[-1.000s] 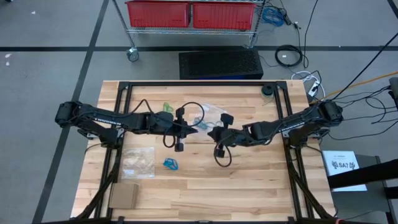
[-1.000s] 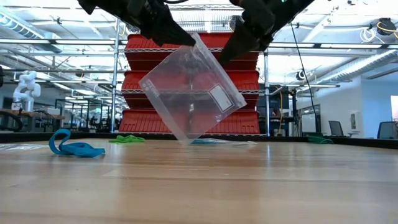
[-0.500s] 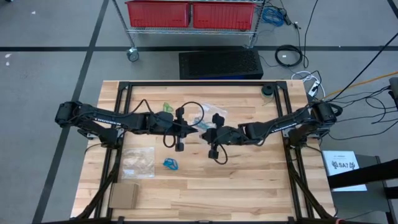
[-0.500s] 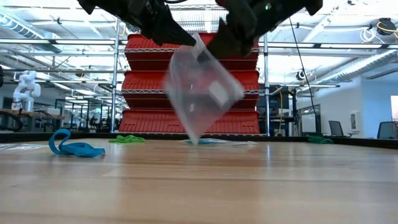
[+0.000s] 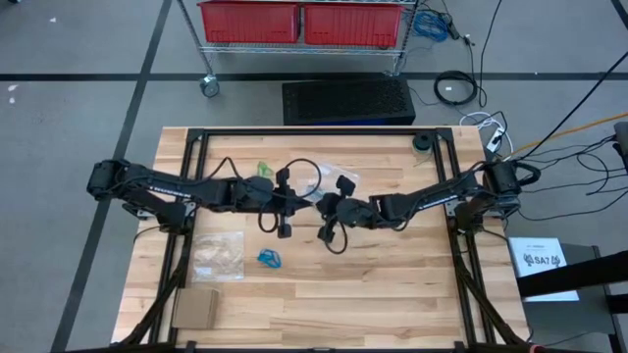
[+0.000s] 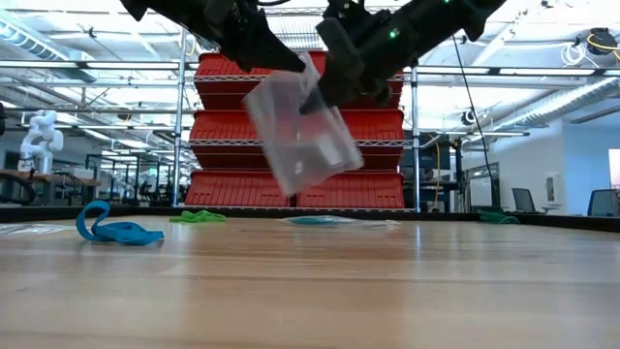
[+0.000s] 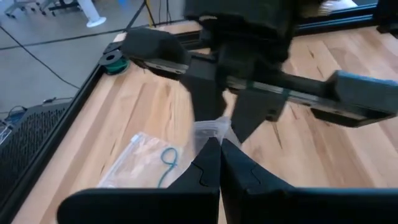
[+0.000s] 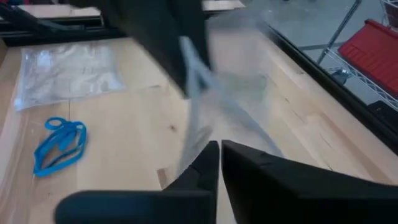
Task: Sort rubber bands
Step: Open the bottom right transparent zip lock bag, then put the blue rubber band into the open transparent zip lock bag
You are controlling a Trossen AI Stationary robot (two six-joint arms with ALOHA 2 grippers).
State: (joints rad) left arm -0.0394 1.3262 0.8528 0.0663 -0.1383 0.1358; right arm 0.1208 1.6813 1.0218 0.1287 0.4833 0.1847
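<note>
Left hand [image 5: 306, 204] and right hand [image 5: 324, 206] meeting over the middle of the surface [image 5: 392, 294] in the high view, tips almost touching, both pinched tight. Blue rubber bands [image 5: 270, 258] lying loose on the wood nearer the front edge. Beside them, toward the left edge, a flat clear bag [image 5: 217, 253]; contents too faint to tell. Another bag [image 5: 334, 178] beyond the hands, with green rubber bands [image 5: 266, 169] loose on the wood near it.

Low view: a clear bag [image 6: 300, 136] hanging in the air, tilted, well above the wood, its upper corner clamped by the left hand [image 6: 276, 56], the right hand's shut tips pushing at its open mouth. Nothing discernible inside that bag. Blue bands [image 6: 111, 229] resting on the surface off to one side, green bands [image 6: 199, 216] farther back.

Left wrist view: own fingers [image 7: 208, 163] closed on the crumpled edge of the clear bag [image 7: 211, 130]. Flat bag [image 7: 146, 158] on the wood below, a teal rubber band [image 7: 168, 160] in it.

Right wrist view: own fingers [image 8: 208, 158] shut on nothing, tips at the blurred bag's open mouth. Blue bands [image 8: 59, 144] on bare wood, just short of the flat clear bag [image 8: 68, 71].
</note>
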